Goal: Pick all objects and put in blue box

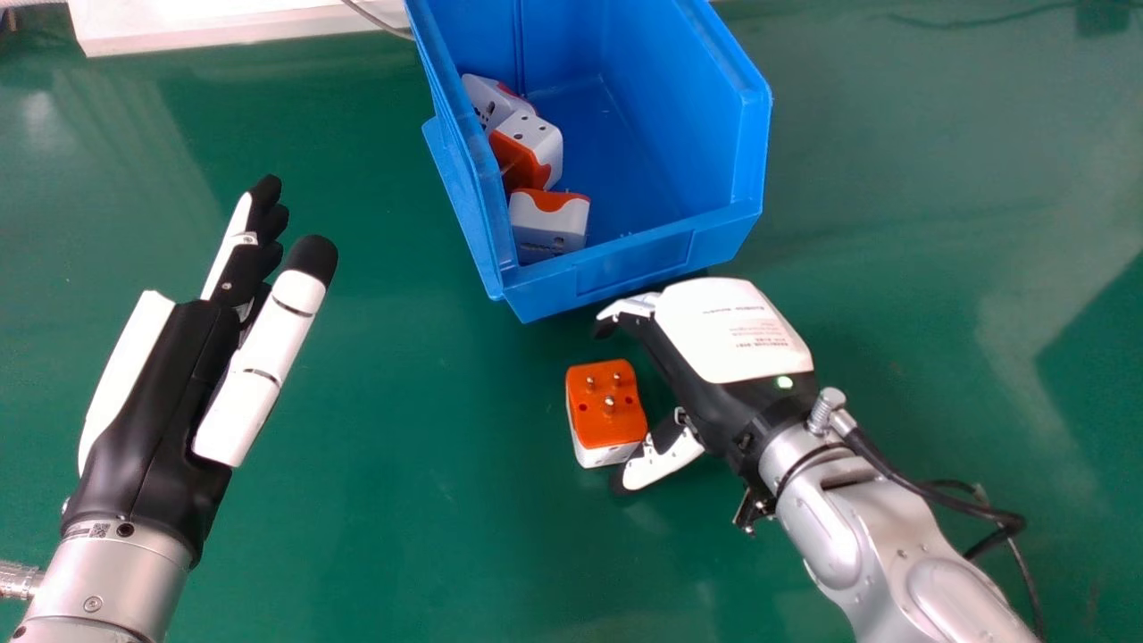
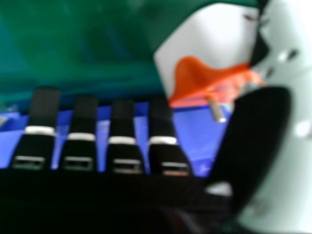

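On the green tabletop [image 1: 402,536], a boxy white plug adapter with an orange face [image 1: 607,411] lies just outside the near wall of the open-topped blue plastic box [image 1: 625,268], its three metal pins pointing upward. The black and white right hand [image 1: 732,330] is beside it, with the fingers [image 1: 629,308] on the side towards the box and the thumb [image 1: 665,460] on the side away from it. The adapter thus occupies the mouth of the gap between thumb and fingers. These fingers are open, extended and not curled round the adapter. Viewed from the right hand, the adapter appears close to the thumb, one pin near the thumb's tip; whether they touch cannot be told. Within the box, three further orange and white adapters [image 1: 549,223] are grouped along the left wall. Left of the box and the loose adapter, the black and white left hand [image 1: 152,411] is positioned with its fingers open and straight, well apart from both.
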`<state>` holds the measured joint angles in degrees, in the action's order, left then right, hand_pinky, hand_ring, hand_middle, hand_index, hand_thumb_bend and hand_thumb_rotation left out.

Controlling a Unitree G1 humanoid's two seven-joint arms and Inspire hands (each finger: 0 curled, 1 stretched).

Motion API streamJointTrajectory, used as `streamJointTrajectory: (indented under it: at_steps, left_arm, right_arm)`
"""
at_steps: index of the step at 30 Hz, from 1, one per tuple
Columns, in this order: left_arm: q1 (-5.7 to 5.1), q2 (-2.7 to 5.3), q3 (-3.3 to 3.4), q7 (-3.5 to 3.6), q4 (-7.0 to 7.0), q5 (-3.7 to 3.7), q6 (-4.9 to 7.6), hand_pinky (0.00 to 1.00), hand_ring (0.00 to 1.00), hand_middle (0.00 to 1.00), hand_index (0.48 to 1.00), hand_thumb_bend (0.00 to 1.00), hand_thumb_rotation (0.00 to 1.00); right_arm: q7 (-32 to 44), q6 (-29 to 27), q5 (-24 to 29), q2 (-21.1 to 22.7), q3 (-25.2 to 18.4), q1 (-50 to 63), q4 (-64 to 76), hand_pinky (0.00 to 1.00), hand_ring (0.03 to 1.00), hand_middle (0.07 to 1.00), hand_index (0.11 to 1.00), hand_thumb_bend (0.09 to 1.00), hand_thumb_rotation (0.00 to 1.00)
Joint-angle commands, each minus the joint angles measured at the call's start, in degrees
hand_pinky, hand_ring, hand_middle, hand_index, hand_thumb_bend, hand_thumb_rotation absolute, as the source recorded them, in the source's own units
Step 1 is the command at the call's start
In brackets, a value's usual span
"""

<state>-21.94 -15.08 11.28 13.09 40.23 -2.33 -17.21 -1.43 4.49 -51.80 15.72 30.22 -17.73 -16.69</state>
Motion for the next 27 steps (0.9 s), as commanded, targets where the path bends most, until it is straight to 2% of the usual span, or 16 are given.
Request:
streamJointTrajectory:
  at_steps: [1,11,15,27]
  left_arm:
    - [0.17,-0.16,-0.18,-0.45,1.80,-0.40,0.24,1.00,1.00,1.00,1.000,0.59,1.00]
    - [0.29,-0.21,-0.52,-0.61,2.50,-0.59,-0.42,1.00,1.00,1.00,1.000,0.61,1.00]
    - [0.28,-0.21,-0.47,-0.56,2.76,-0.45,-0.61,1.00,1.00,1.00,1.000,0.62,1.00]
    - [0.72,-0.31,-0.36,-0.56,2.62,-0.46,-0.69,1.00,1.00,1.00,1.000,0.63,1.00]
  right_arm:
    - [1.28,1.14,-0.87,0.08,0.80,-0.91,-0.67,0.66,0.780,0.798,0.727,0.746,0.17]
    - [6.72,4.63,-2.41,0.02,4.13,-2.98,-1.55,0.65,0.764,0.789,0.726,0.743,0.18]
    - [10.47,5.07,-1.94,0.80,5.03,-3.53,-0.16,0.65,0.766,0.792,0.729,0.733,0.18]
    - [12.29,5.96,-3.45,1.22,7.10,-5.03,-0.66,0.65,0.776,0.802,0.733,0.655,0.18]
